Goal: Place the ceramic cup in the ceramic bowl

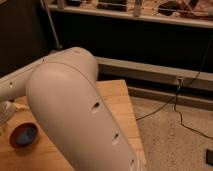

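Observation:
My white arm (75, 105) fills the middle of the camera view and runs off toward the left edge. I cannot tell whether any of my gripper is in view at the left edge. At the lower left on the wooden table (117, 102) sits a round dish with a red-orange rim, the ceramic bowl (13, 137). Its middle is blue-teal (25, 136); I cannot tell whether that is the ceramic cup sitting inside it. A white shape (5, 116) shows just above the dish at the left edge; I cannot tell what it is.
The table's right edge (135, 125) drops to a speckled floor (175, 145) with black cables (185, 117). A dark low wall and a shelf rail (135, 12) stand behind the table.

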`<state>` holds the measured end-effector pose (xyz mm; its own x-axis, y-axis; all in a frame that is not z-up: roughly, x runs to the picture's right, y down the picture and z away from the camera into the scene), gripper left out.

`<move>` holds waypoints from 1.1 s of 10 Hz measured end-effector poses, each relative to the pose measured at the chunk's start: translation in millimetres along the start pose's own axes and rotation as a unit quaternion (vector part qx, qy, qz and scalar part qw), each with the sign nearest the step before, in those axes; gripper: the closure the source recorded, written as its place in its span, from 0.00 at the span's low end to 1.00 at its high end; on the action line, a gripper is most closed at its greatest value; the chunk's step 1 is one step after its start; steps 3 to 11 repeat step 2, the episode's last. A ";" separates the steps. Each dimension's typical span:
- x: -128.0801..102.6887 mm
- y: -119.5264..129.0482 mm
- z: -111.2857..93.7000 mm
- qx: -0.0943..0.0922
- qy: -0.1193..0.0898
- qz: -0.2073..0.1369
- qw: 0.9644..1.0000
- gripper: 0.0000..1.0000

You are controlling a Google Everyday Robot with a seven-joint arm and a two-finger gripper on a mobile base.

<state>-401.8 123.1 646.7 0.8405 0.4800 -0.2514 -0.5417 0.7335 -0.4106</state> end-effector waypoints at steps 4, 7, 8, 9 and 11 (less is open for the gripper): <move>11.2 -32.4 -18.5 0.037 -0.010 0.053 0.998 0.20; 11.2 -32.4 -18.5 0.037 -0.010 0.053 0.998 0.20; 11.2 -32.4 -18.5 0.037 -0.010 0.053 0.998 0.20; 11.2 -32.4 -18.5 0.037 -0.010 0.053 0.998 0.20; 11.2 -32.4 -18.5 0.037 -0.010 0.053 0.998 0.20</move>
